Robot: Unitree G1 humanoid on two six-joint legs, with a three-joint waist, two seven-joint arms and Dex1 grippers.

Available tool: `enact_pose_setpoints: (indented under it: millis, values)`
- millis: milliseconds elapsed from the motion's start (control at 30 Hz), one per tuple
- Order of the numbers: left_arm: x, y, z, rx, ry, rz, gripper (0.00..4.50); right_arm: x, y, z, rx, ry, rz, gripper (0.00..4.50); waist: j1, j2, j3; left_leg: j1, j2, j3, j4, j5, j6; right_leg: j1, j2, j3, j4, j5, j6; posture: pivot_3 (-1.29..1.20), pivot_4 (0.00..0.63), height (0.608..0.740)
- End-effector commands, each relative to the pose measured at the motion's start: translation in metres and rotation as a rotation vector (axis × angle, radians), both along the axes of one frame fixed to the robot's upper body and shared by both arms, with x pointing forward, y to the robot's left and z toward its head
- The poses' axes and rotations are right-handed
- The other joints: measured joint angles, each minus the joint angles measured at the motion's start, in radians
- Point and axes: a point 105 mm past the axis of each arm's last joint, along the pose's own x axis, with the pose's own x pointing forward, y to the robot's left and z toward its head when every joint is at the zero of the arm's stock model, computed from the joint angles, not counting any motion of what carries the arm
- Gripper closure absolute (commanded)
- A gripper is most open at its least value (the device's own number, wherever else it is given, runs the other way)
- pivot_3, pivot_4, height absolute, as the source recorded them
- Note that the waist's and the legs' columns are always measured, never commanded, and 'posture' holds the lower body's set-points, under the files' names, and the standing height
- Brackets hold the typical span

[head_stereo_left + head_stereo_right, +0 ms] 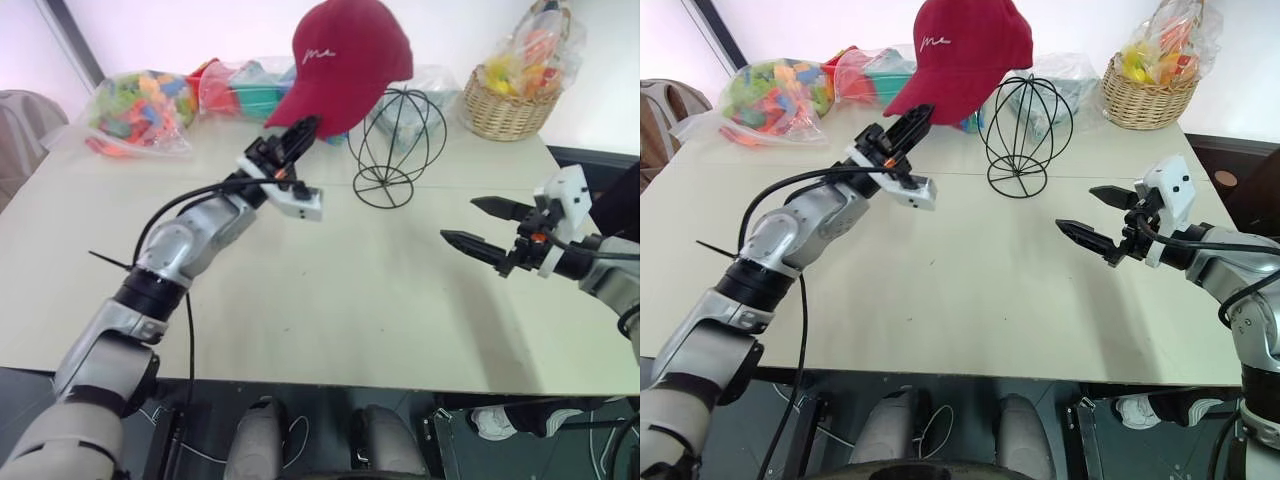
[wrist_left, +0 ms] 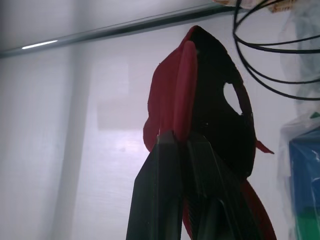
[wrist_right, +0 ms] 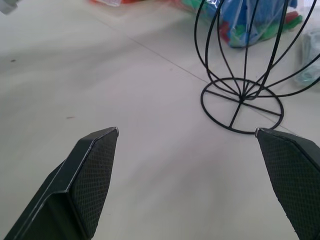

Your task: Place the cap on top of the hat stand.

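- The cap (image 1: pixel 345 60) hides the upper left part of the hat stand (image 1: pixel 398 145) in the head views; the cap's crown is cut off by the top edge in the right eye view.
- In the left wrist view the cap's inside is dark and hard to make out.
- The left tool (image 1: pixel 300 130) is raised above the surface (image 1: pixel 330 290), pointing up and forward, its fingers pinched shut on the cap's brim edge. The cap hangs in the air, up and just left of the stand's top, not resting on it.
- The right tool (image 1: pixel 480 224) hovers well above the surface, right of the stand and apart from it, pointing left, fingers spread wide and holding nothing.
- The stand sits upright on its ring base towards the far side, with bags of toys (image 1: pixel 135 105) and a wicker basket (image 1: pixel 510 105) behind it.
- The near half of the surface lies open between the two arms.
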Motion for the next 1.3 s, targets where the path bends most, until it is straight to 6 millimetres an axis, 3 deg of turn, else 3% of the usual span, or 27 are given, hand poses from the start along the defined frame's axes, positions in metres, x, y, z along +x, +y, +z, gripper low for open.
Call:
enact_pose_setpoints:
  millis: [33, 467, 867, 1000, 1300]
  values:
    - [0.0, -0.013, 0.013, -0.003, -0.06, -0.009, 4.46, -0.003, -0.003, 0.014, -0.011, -0.056, -0.008, 0.0, 0.001, 0.0, 0.0, 0.0, 0.0, 0.0, 0.0, 0.0, 0.0, 0.0, 0.0, 0.0, 0.0, 0.0, 0.0, 0.0, 0.15, 0.74]
    - [-0.003, -0.067, -0.029, 0.153, 0.033, -0.092, 4.46, -0.005, -0.005, 0.013, 0.001, -0.052, -0.023, 0.0, 0.001, 0.0, 0.0, 0.0, 0.0, 0.0, 0.0, 0.0, 0.0, 0.0, 0.0, 0.0, -0.001, 0.0, 0.0, 0.0, 0.15, 0.74]
    - [-0.018, -0.077, -0.063, 0.215, 0.156, -0.11, 4.46, -0.004, -0.005, 0.009, 0.018, -0.052, -0.04, 0.0, 0.001, 0.0, 0.0, 0.0, 0.0, 0.0, 0.0, 0.0, 0.0, 0.0, 0.0, 0.0, -0.001, 0.0, 0.0, 0.0, 0.15, 0.74]
    - [-0.026, -0.082, -0.083, 0.221, 0.235, -0.13, 4.46, -0.004, -0.006, 0.008, 0.02, -0.056, -0.047, 0.0, 0.002, 0.0, 0.0, 0.0, 0.0, 0.0, 0.0, 0.0, 0.0, 0.0, 0.0, 0.0, -0.001, 0.0, 0.0, 0.0, 0.15, 0.74]
    - [-0.034, -0.096, -0.092, 0.163, 0.339, -0.202, 4.46, -0.007, -0.01, 0.005, 0.02, -0.054, -0.061, 0.0, 0.003, 0.0, 0.0, 0.0, 0.0, -0.001, 0.0, 0.0, 0.0, 0.001, 0.0, 0.0, -0.001, 0.0, 0.0, 0.0, 0.15, 0.74]
